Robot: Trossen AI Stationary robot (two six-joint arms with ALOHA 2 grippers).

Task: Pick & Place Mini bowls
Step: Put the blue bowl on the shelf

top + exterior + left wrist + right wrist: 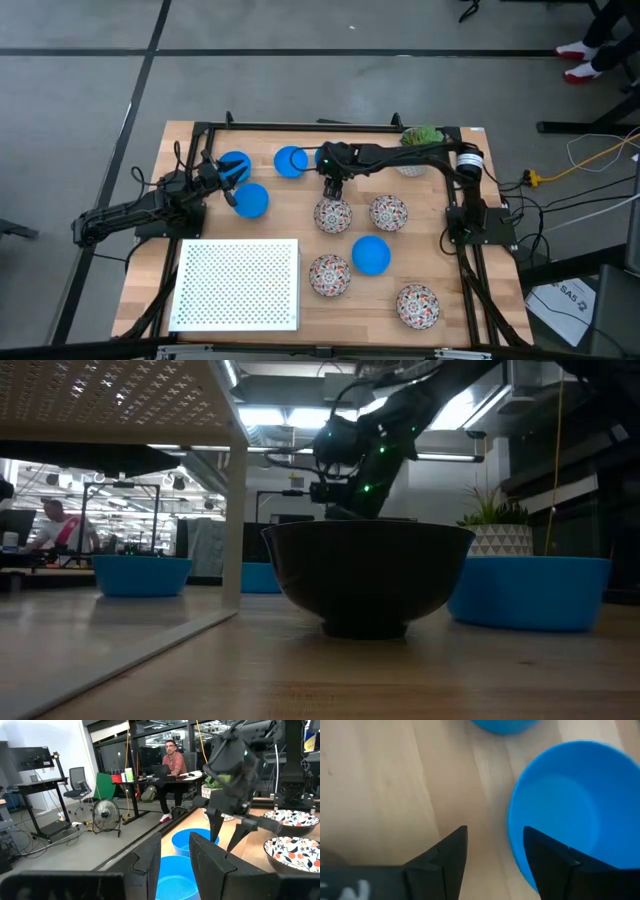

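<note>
Light wooden tabletop (260,225), framed by black rails.

Mini bowls, plain bright blue: three are grouped at the far left (234,166) (251,199) (291,161); a fourth is largely hidden under the right arm just beside the third; a fifth (371,254) stands apart near the middle.

Mini bowls, white with red-and-blue floral pattern: two are set side by side at the centre (333,215) (388,212), one nearer the front (329,276), one at the front right (417,306).

Left gripper (175,860): fingers are held slightly apart, above the blue bowls (172,882).

Right gripper (495,851): fingers are spread, one on either side of a blue bowl's (570,815) rim; contact cannot be told.

White perforated rectangular panel (238,285): placed at the front left.

White pot with green plant (420,140): placed at the far right edge.
</note>
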